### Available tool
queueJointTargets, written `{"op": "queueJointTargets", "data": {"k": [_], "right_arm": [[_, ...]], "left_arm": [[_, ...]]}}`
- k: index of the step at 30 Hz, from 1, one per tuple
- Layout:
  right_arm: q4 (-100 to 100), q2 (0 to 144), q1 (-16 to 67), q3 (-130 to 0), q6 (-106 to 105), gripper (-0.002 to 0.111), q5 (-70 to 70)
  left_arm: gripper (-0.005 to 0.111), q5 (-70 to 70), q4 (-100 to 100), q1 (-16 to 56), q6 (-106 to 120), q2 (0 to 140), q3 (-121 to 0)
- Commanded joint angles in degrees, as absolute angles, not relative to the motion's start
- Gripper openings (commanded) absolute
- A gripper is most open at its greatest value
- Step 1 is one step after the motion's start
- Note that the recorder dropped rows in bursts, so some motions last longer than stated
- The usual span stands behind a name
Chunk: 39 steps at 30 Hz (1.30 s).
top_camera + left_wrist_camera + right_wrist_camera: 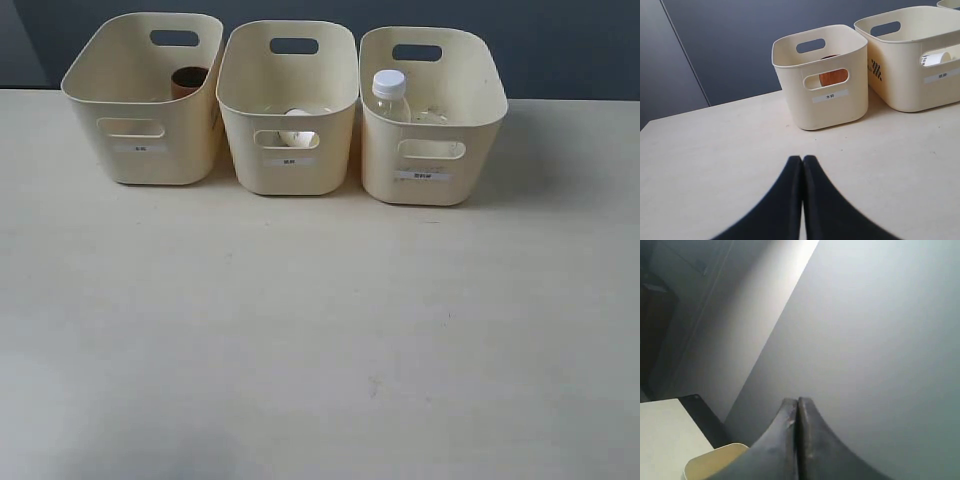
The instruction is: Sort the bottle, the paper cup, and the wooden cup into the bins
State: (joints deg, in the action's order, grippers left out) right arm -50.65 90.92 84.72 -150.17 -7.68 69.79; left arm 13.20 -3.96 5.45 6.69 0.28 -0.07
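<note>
Three cream bins stand in a row at the back of the table. The left bin point(140, 120) point(822, 105) holds the brown wooden cup point(188, 80) point(832, 77). In the middle bin point(288, 120) point(910, 70) lies the white paper cup point(296, 128) point(936, 57), seen through the handle cutout. The bottle point(390, 95) with its white cap stands in the right bin point(430, 130). Neither gripper shows in the exterior view. My left gripper point(802, 159) is shut and empty, low over the table in front of the left bin. My right gripper point(797, 401) is shut and empty, pointing at the grey wall.
The pale table point(320, 330) stretches in front of the bins. A dark grey wall point(560, 40) rises behind them. A cream bin rim point(715, 460) shows beside the right fingers.
</note>
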Motion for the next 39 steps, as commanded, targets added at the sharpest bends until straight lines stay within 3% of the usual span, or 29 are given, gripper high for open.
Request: {"op": "queueJointTargets", "data": {"k": [1, 15, 39], "right_arm": [[-58.33, 86.77, 84.62, -143.98, -4.03, -0.001, 69.96], [-73.55, 54.7, 84.62, -86.88, 23.5, -0.001, 69.96], [-62.87, 50.8, 84.62, -82.05, 29.34, -0.001, 69.96]], "left_arm": [[0.0, 12.98, -3.96, 5.87, 6.58, 0.0, 0.0], [0.0, 12.88, -3.96, 5.87, 6.58, 0.0, 0.0], [0.0, 12.88, -3.96, 5.87, 6.58, 0.0, 0.0]]}}
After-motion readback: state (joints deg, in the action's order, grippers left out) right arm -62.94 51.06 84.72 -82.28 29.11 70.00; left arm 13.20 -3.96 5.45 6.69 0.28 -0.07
